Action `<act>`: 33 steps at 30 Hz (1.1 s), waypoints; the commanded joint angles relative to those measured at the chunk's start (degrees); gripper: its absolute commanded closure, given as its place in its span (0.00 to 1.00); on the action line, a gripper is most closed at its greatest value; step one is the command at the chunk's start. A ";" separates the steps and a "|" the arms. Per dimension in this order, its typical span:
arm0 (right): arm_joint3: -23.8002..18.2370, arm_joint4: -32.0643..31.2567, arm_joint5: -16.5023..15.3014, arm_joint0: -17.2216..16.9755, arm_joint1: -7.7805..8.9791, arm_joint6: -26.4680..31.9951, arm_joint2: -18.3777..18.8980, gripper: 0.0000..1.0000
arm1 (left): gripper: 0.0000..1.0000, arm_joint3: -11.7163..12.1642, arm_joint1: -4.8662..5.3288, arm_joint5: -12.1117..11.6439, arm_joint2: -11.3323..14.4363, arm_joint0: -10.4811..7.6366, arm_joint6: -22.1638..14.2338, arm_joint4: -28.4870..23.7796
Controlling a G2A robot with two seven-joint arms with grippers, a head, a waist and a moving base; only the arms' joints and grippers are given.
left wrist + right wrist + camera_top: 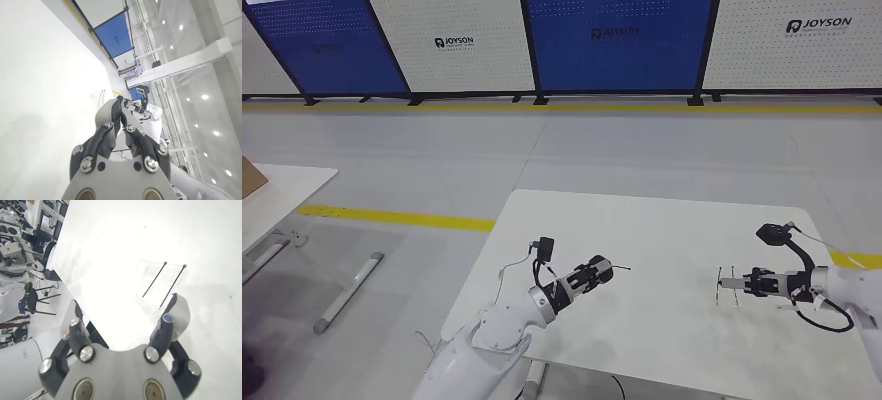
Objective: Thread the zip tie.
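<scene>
Left fingers [105, 113] clench a zip tie [622, 268]; right fingers [179, 308] spread by clear tray [143, 272] holding two ties [154, 279].

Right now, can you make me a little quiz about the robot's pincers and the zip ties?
1. How many zip ties lie on the clear stand?
2. Which pincer is open? A) left B) right C) both
3. True or false: the right pincer grips a zip tie.

Key:
1. Two.
2. B. The left pincer is shut on what looks like a third zip tie.
3. False. It is open and holds nothing.
</scene>
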 commanded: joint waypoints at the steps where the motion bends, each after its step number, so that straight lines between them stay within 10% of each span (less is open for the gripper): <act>1: 0.00 0.00 0.00 0.00 0.00 0.00 0.00 0.00 | 1.00 -1.72 0.29 -1.09 -0.71 1.77 0.39 2.38; 22: -2.12 -2.98 -0.75 -0.40 0.08 0.08 -1.40 0.00 | 1.00 -2.28 0.41 -1.18 -0.93 3.45 2.77 5.13; 28: -4.83 -4.84 3.88 3.16 0.53 6.29 -3.52 0.00 | 1.00 -2.28 0.41 -1.18 -0.93 3.45 2.77 5.13; 33: -2.39 -7.90 10.66 9.19 1.16 6.29 -13.69 0.00 | 1.00 -2.28 0.41 -1.18 -0.93 3.45 2.77 5.13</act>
